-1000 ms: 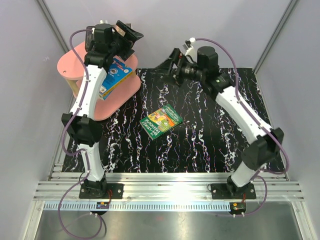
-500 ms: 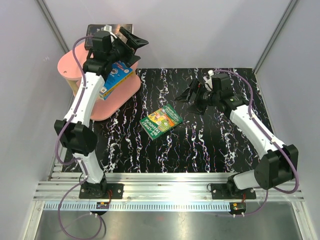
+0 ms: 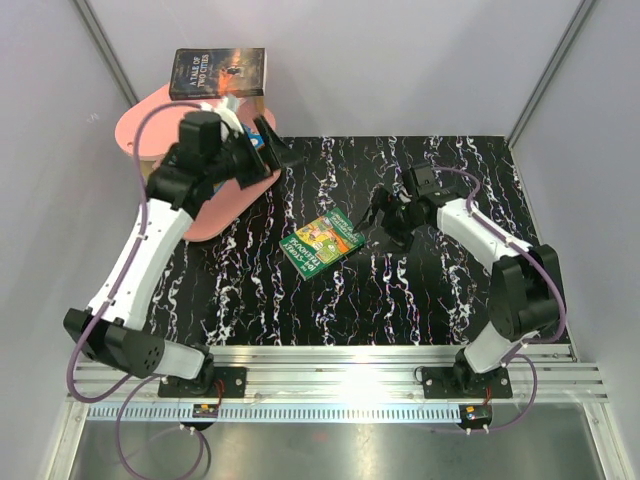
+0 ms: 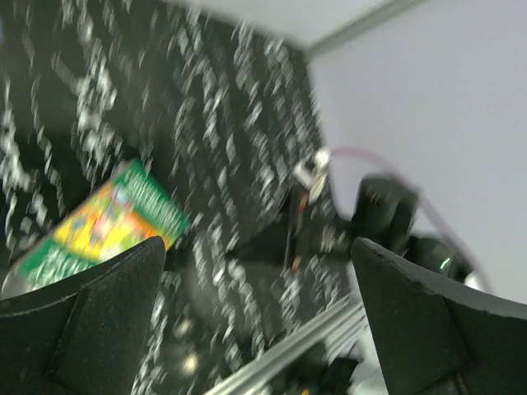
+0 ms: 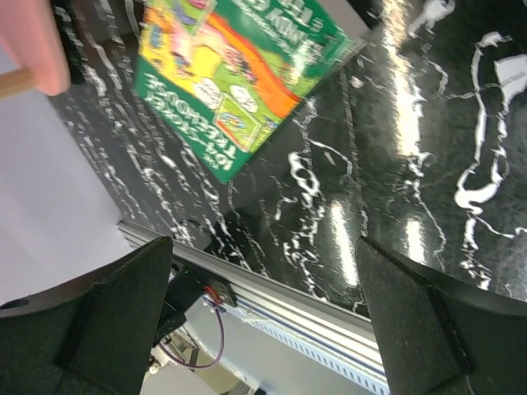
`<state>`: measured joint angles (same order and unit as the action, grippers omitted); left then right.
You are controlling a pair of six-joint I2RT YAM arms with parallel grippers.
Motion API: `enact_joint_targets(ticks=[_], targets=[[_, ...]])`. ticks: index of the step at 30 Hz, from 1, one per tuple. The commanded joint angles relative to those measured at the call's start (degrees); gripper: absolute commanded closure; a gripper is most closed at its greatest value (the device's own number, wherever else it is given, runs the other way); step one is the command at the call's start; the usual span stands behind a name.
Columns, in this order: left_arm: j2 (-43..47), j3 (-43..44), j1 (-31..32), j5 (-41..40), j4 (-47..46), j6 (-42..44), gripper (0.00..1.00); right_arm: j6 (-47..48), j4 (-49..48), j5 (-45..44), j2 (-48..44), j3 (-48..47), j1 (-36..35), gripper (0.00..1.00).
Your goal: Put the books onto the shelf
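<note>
The left gripper, open-jawed and empty, is withdrawing from the pink oval-boarded shelf now topped by the dark paperback book, while the right gripper, also open, is nearing the green cartoon-covered book lying on the black marbled table.

blurred — green book on marbled table; left gripper jaws spread wide.

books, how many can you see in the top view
3: a dark book on the shelf's top tier, a blue book partly visible below it, and a green book flat on the table. More may hide behind the left arm.
</note>
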<state>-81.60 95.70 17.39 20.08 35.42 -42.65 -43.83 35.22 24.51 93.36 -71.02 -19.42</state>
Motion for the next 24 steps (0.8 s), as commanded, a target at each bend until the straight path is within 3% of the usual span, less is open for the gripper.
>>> enact_joint_targets(ticks=[1,8,17,24], targets=[[-0.3,-8.3,2.4,-4.6,4.2,6.2,0.01,1.2,0.9,-1.6,0.7,1.7,0.3,0.00],[-7.3,-19.1,6.7,-9.3,1.9,6.7,0.01,2.7,-2.5,-3.2,6.5,1.2,0.3,0.00],[-15.3,-25.2,7.0,-11.6,-0.2,1.7,0.01,8.2,-2.5,-2.8,21.7,-14.9,4.5,0.00],[-15.9,-31.7,9.6,-14.1,-2.9,-1.9,0.01,6.7,-7.1,4.6,33.2,-22.0,5.4,0.00]])
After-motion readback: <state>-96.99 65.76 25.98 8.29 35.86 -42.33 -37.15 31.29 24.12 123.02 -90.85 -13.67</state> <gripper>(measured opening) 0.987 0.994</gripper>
